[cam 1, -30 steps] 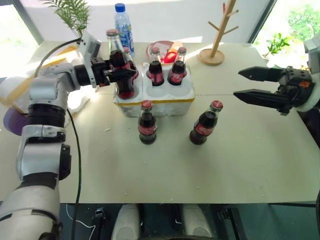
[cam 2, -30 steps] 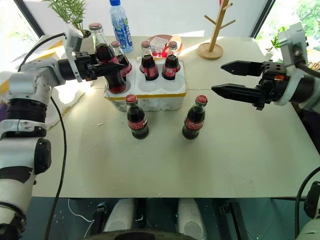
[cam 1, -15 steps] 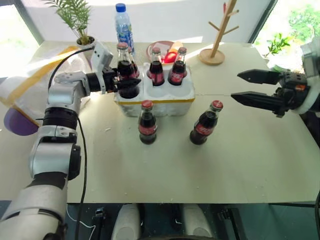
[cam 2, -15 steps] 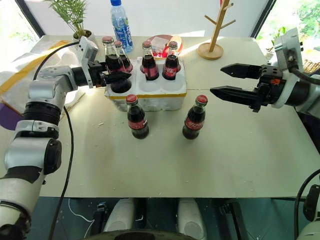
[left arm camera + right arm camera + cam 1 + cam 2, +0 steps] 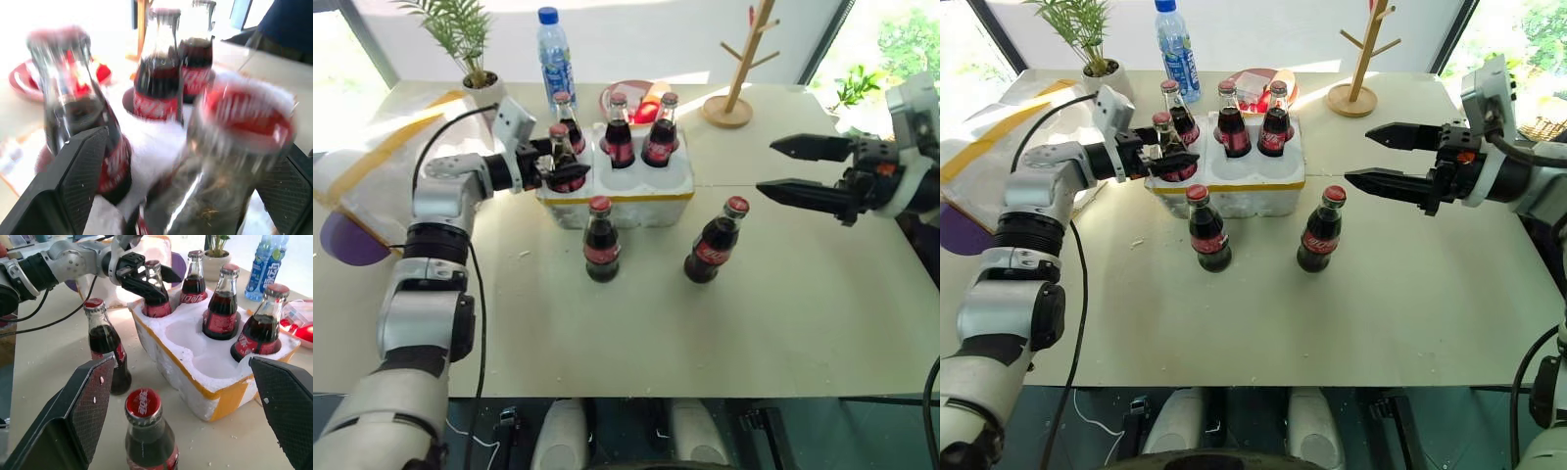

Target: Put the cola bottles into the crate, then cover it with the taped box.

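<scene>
White taped styrofoam box (image 5: 362,162) lies left of the low six-well foam crate (image 5: 617,191). Four red-capped cola bottles (image 5: 619,132) sit in it; two (image 5: 600,240) stand on my worktop (image 5: 783,313) before it. Left hand (image 5: 1167,160) brackets the newest bottle, fingers apart; pulling back crooked could tip it. Right hand (image 5: 1386,157) hangs open, empty.

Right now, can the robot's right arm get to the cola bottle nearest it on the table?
Probably yes: the right gripper is open, and nothing stands between it and that bottle.
</scene>
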Robot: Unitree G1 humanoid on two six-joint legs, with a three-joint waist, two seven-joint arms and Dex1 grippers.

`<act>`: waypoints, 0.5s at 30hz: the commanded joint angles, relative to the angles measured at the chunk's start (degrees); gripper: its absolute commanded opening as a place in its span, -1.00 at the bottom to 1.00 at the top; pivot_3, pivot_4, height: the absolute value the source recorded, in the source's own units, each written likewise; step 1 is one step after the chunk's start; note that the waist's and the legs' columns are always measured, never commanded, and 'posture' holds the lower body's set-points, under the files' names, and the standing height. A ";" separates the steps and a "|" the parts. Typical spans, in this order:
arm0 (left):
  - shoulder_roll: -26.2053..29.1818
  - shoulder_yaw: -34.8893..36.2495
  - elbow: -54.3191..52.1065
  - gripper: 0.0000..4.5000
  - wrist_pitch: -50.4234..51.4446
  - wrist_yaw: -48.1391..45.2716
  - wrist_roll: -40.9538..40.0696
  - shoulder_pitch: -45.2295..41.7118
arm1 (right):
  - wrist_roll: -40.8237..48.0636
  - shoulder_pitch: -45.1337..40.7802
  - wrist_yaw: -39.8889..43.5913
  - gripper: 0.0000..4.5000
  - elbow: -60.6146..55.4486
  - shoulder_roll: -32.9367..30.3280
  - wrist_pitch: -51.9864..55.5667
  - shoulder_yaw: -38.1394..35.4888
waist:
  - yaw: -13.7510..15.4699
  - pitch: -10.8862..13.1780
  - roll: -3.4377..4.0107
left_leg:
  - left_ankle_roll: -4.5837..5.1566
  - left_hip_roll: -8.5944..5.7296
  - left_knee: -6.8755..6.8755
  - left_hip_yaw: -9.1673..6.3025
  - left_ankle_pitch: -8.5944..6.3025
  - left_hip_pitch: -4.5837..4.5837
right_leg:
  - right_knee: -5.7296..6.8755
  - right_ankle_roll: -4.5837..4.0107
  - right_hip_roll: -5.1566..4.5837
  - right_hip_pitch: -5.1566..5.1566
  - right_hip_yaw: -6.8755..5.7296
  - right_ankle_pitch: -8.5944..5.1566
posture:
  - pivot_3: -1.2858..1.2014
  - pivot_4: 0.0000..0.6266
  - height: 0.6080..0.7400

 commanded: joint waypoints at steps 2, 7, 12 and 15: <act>6.30 5.00 -12.21 0.99 10.00 -3.46 -7.65 -2.39 | 1.09 -3.55 0.48 1.00 -2.70 -1.26 -0.07 -1.48 | -0.09 0.00 0.00 | 0.00 0.02 0.00 -0.05 0.00 0.00 | 0.00 0.00 0.01 0.00 0.00 0.00 | 0.03 -0.52 1.00; 17.51 5.57 -23.49 0.99 21.73 -14.88 -15.86 0.95 | 6.31 -1.96 -0.93 1.00 -10.60 -2.28 4.58 -3.95 | -0.16 -0.01 0.04 | 0.00 0.03 0.00 -0.19 0.00 0.02 | 0.01 0.00 0.00 0.01 0.00 0.00 | 0.03 -0.52 1.00; 28.18 3.83 -31.45 0.99 22.59 -23.85 -16.75 10.63 | 15.59 3.54 -6.92 1.00 -19.49 -2.74 12.82 -8.73 | -0.16 -0.03 0.06 | -0.02 0.06 -0.03 -0.20 0.01 0.11 | 0.02 -0.02 -0.01 0.07 0.00 -0.02 | 0.03 -0.52 1.00; 31.32 3.38 -33.81 0.99 20.13 -26.20 -15.53 16.71 | 21.72 11.31 -11.09 1.00 -25.32 -2.39 17.31 -11.19 | 0.40 -0.03 0.04 | -0.04 0.06 -0.03 -0.26 0.02 0.12 | 0.01 -0.03 -0.03 0.13 -0.03 -0.03 | 0.03 -0.52 1.00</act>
